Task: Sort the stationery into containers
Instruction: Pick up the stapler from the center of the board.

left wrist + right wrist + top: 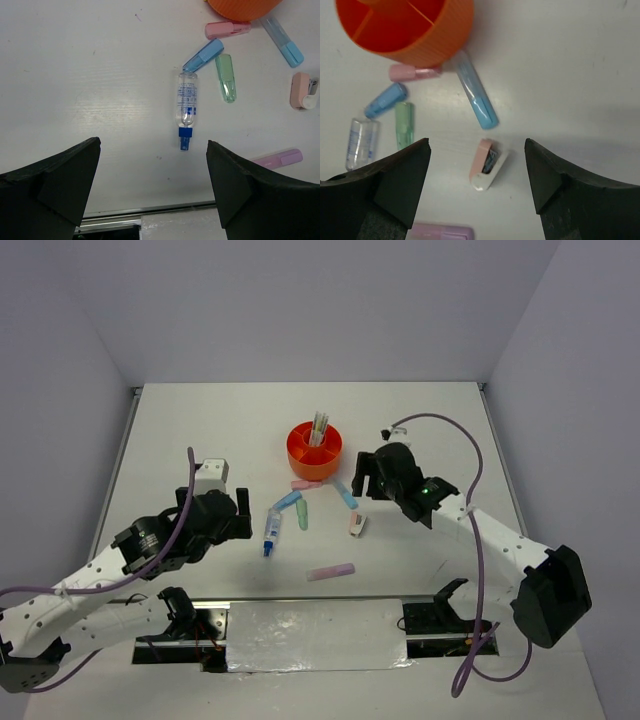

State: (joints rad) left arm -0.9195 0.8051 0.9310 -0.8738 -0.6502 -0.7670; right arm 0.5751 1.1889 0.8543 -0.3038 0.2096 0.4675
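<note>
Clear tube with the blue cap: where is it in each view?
Top external: clear tube lies just left of centre.
Left wrist: clear tube at centre, cap pointing down.
Right wrist: clear tube at the left edge, cap hidden.
Shared landmark: orange organizer, up and right of it in all three.

Orange organizer (427, 42): cropped by top edge, ahead of right pincer (477, 185). Lilac highlighter (442, 232): cropped below, between its fingers. Cup contents (319, 427): too small to identify.
</note>
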